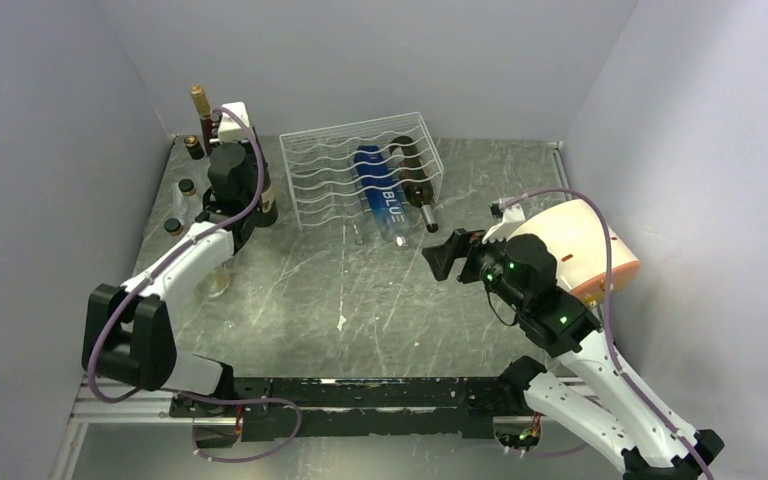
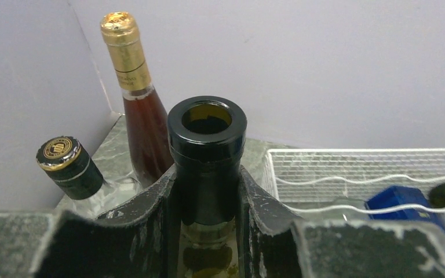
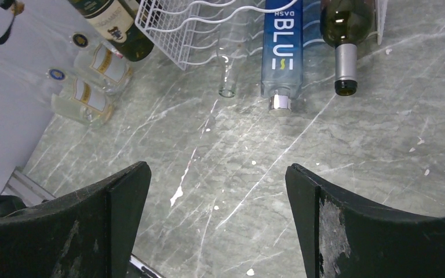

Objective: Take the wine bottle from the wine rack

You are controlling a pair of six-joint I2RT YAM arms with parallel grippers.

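**A:** Where is the wine bottle right now?

**B:** The left gripper [image 2: 207, 200] has its jaws closed narrow on the neck of a dark wine bottle [image 2: 207, 133], just under the black-wrapped, open mouth. The bottle is upright, to the left of the wine rack [image 1: 315, 185] and outside its wires, near the back-left corner of the table [image 1: 360, 300].

**A:** So it counts as off the rack?

**B:** I'd judge so. From overhead, its dark base sits by the rack's left front corner, not in any of the wavy troughs. I can't tell whether the base rests on the table or hangs just above it.

**A:** What remains, then?

**B:** Likely only settling it and letting go. It's crowded there, with a gold-foiled bottle [image 2: 133, 87] and a black-and-gold capped bottle [image 2: 69, 168] standing close behind.

**A:** And the rack itself?

**B:** It holds a blue bottle [image 3: 281, 46] lettered BLUE, a dark bottle with a silver collar [image 3: 343, 35] and a clear glass bottle [image 3: 229, 63]. All three lie with their necks toward the arms.

**A:** The other arm?

**B:** The right gripper [image 3: 217, 174] hovers over bare table in front of the rack with its jaws wide, holding nothing. A cream-and-orange cylinder [image 1: 585, 245] lies just behind it.
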